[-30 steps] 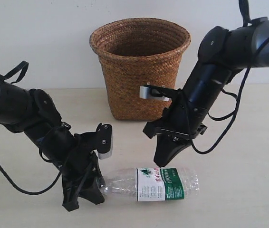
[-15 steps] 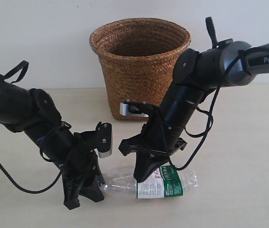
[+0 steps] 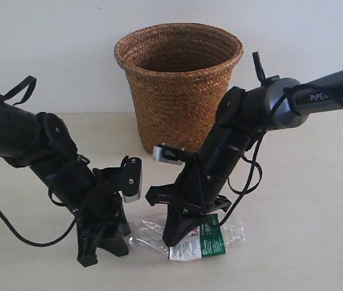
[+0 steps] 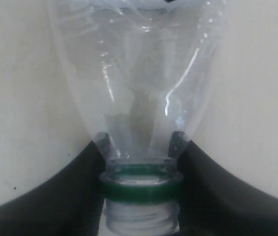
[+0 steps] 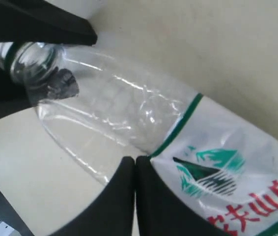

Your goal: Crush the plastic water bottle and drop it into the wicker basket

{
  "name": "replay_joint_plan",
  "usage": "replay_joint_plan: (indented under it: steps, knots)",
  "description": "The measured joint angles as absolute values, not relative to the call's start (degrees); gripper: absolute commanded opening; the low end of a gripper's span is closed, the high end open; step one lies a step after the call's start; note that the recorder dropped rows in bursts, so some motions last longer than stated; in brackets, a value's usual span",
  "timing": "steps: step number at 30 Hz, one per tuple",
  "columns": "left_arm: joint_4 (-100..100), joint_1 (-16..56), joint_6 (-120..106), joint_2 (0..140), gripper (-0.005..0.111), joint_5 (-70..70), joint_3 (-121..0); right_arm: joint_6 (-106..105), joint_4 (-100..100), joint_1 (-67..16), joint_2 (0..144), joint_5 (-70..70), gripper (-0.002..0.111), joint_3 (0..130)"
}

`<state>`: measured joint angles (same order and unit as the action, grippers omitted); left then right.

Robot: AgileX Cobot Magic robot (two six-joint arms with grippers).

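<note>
Exterior view: left hand grips the neck of the clear plastic water bottle on the tabletop, 6 o'clock from the brown woven wicker basket; right hand, clenched empty, presses lower than before, denting it.

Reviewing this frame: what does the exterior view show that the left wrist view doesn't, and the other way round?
Exterior only: the wicker basket standing behind, and the right claw pressing its tip onto the plastic water bottle beside the label. Left wrist only: the green neck ring up close, with a black finger on each side of the neck. Both: the bottle's clear shoulder and the left claw gripping its neck end.
</note>
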<state>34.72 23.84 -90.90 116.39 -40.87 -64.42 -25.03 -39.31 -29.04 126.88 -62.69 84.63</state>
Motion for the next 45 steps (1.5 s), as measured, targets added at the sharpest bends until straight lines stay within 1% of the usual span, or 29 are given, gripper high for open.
replay_joint_plan:
  steps: [7, 14, 17, 20, 22, 24, 29, 33, 39, 45]
  knots:
    - [33.9, 23.8, -91.5, 116.4, 0.004, -40.8, -64.4, -24.6, -41.2, -28.6, 130.8, -65.8, 0.000, 87.6]
    - [33.8, 23.8, -91.5, 116.4, 0.004, -40.9, -64.4, -24.9, -41.0, -28.4, 128.9, -65.8, 0.000, 87.7]
    - [35.4, 23.8, -90.4, 116.4, 0.004, -40.9, -64.4, -27.4, -37.9, -28.3, 124.2, -65.4, 0.000, 86.7]
    - [35.5, 23.8, -90.2, 116.4, 0.004, -40.9, -64.4, -28.3, -34.7, -28.1, 116.6, -65.5, 0.000, 85.5]
    - [35.5, 23.8, -90.1, 116.4, 0.004, -40.9, -64.4, -28.4, -33.0, -28.1, 111.8, -65.1, 0.000, 82.6]
    - [35.5, 23.8, -90.1, 116.4, 0.004, -40.9, -64.4, -29.3, -31.5, -28.1, 110.9, -64.0, 0.000, 79.8]
    - [35.6, 23.8, -90.1, 116.4, 0.004, -40.9, -64.4, -28.3, -25.3, -28.1, 112.4, -57.5, 0.000, 75.8]
    - [35.6, 23.8, -89.9, 116.4, 0.004, -40.9, -64.4, -27.9, -24.5, -28.1, 114.5, -54.4, 0.000, 75.7]
    - [35.5, 23.8, -89.9, 116.4, 0.004, -40.8, -64.4, -28.0, -25.6, -27.9, 120.0, -53.0, 0.000, 76.5]
    - [35.5, 23.8, -89.4, 116.4, 0.004, -40.9, -64.4, -28.2, -27.1, -27.4, 121.8, -54.2, 0.000, 77.1]
